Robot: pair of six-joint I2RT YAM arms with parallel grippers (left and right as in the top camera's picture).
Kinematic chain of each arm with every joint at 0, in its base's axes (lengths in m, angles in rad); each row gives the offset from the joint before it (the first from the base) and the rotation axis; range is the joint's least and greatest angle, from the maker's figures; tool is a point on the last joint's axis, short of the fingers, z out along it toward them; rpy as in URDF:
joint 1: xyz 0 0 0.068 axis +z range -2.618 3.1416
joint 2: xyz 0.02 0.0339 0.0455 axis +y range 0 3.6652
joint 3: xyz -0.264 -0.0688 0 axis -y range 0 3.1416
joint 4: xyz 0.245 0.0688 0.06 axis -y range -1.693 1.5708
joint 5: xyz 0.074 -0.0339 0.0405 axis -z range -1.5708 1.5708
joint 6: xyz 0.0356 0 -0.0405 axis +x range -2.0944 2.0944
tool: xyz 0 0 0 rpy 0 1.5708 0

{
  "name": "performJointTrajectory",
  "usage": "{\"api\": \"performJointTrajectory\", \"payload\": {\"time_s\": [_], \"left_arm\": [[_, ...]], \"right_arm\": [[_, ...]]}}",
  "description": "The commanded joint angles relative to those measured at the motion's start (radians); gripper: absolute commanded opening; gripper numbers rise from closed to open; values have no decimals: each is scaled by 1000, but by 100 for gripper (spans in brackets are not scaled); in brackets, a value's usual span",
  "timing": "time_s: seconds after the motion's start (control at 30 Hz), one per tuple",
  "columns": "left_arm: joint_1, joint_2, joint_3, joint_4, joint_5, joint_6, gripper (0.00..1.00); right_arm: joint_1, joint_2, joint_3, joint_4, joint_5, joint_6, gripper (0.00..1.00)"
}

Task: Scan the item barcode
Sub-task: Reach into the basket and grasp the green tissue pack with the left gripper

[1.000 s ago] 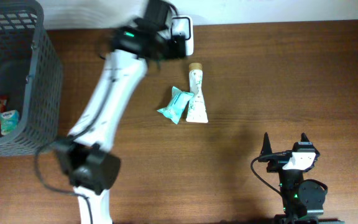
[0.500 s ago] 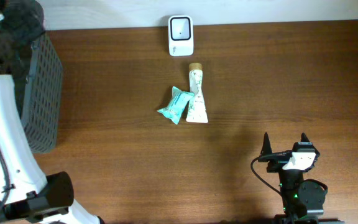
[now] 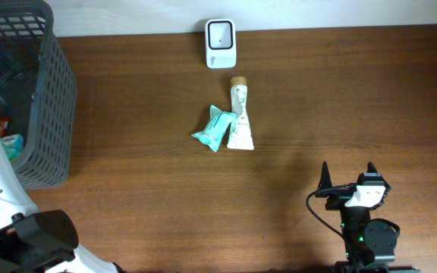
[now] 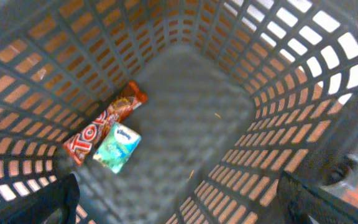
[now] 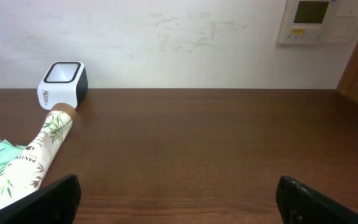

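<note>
The white barcode scanner (image 3: pixel 220 43) stands at the table's far edge, and it also shows as the scanner (image 5: pixel 62 84) in the right wrist view. Below it lie a white bamboo-print tube (image 3: pixel 239 114) and a teal pack (image 3: pixel 213 127), touching each other. My left gripper (image 4: pixel 179 208) hangs open above the grey basket (image 3: pixel 48 98) with nothing between its fingers. Under it on the basket floor lie a red snack bar (image 4: pixel 104 127) and a teal tissue pack (image 4: pixel 118 147). My right gripper (image 3: pixel 347 171) rests open and empty at the near right.
The basket's mesh walls (image 4: pixel 278 93) stand below the left gripper. A wall (image 5: pixel 179 43) runs right behind the scanner. The tube (image 5: pixel 36 158) lies to the back left of the right gripper (image 5: pixel 179 202).
My left arm swung from beside the scanner leftwards to the basket and now reaches over it. The tube, the teal pack and the right arm have not moved.
</note>
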Motion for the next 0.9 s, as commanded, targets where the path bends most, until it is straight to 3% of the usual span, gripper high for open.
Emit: {"api": "performJointTrajectory", "payload": {"time_s": [0.0,0.6,0.7,0.73,0.77,0.83,0.87], "left_arm": [[25,-7,-55,40,-49,-10,99],[65,14,-299,149,-198,-8,100],[65,45,-299,166,-198,100,93],[65,75,-299,172,-198,195,95],[65,113,-299,172,-197,330,84],[65,136,-299,165,-198,380,84],[65,145,-299,161,-198,391,91]], "right_arm": [[-4,-6,-7,-5,-2,-6,99],[-4,-6,-7,-5,-2,-6,99],[-4,-7,-7,-5,-2,-6,99],[-4,-6,-7,-5,-2,-6,99],[-4,-6,-7,-5,-2,-6,99],[-4,-6,-7,-5,-2,-6,99],[-4,-6,-7,-5,-2,-6,99]]}}
